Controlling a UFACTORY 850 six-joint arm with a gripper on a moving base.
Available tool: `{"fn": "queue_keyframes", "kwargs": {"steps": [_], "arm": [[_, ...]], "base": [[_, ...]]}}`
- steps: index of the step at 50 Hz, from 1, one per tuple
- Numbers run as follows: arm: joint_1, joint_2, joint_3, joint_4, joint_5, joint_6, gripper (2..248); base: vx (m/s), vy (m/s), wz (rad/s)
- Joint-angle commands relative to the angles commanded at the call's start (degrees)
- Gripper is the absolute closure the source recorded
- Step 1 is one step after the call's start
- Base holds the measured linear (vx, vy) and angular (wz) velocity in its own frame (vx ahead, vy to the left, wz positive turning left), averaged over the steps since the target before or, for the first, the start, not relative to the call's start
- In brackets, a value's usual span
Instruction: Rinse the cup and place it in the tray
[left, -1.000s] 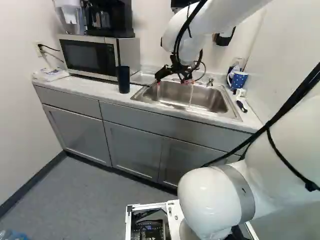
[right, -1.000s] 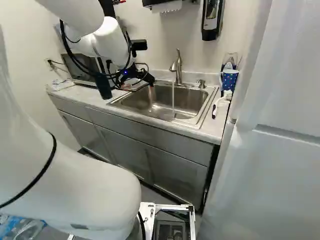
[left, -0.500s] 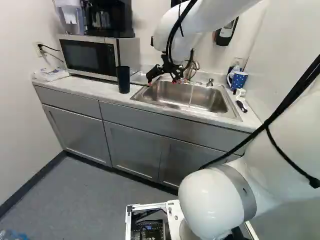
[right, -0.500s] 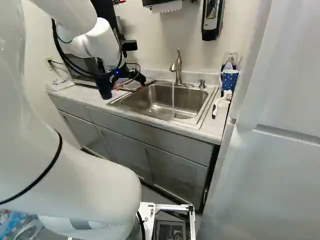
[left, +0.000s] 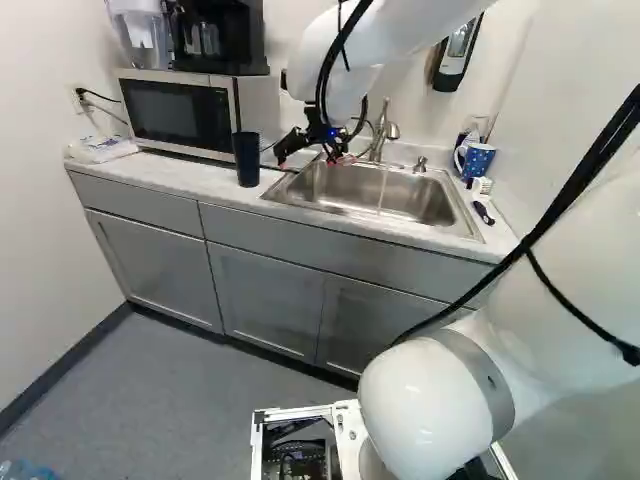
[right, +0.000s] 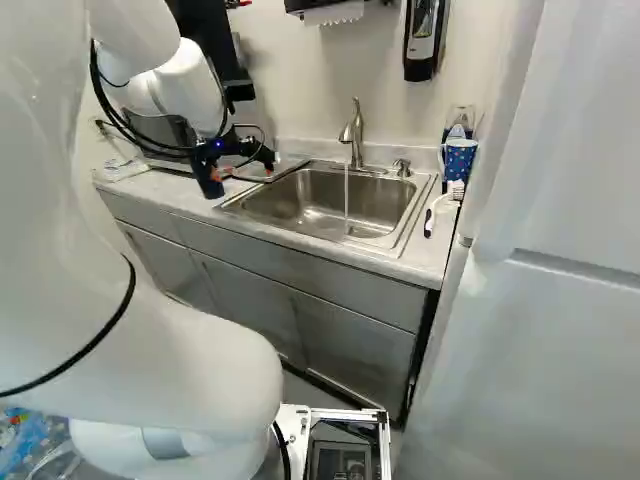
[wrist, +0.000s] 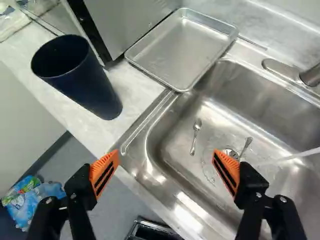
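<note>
Over the sink end nearest the microwave (left: 180, 110), the gripper (wrist: 166, 155) stands wide, with nothing between its orange pads. Compared with the earlier base views, the arm has shifted across the sink toward the dark blue cup (wrist: 92, 87); the base has not moved. The cup remains upright on the counter (wrist: 20, 52), beside the sink (wrist: 260, 100). Water (right: 346, 195) continues to run from the faucet (right: 355, 135).

Status, as judged: approach to the cup is in progress; grasp, rinse and placement remain to be done. The next move calls for lowering the fingers around the cup wall before closing. Contact off-centre could tip it.

Visibility limits: the gripper covers part of the cup in the right base view. The cup's interior is too dark to inspect. The metal tray (wrist: 185, 47), between microwave and sink, shows fully only in the wrist view. That view cuts off the faucet; the outlet is out of sight. One of two spoons (wrist: 195, 135) partly covers the drain (wrist: 230, 153).
</note>
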Motion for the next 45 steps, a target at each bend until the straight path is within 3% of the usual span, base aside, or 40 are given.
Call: {"fn": "queue_keyframes", "kwargs": {"steps": [45], "arm": [[8.51,-7.32,-3.23,0.00,8.66,0.00,3]], "base": [[0.000,0.000,0.000]]}}
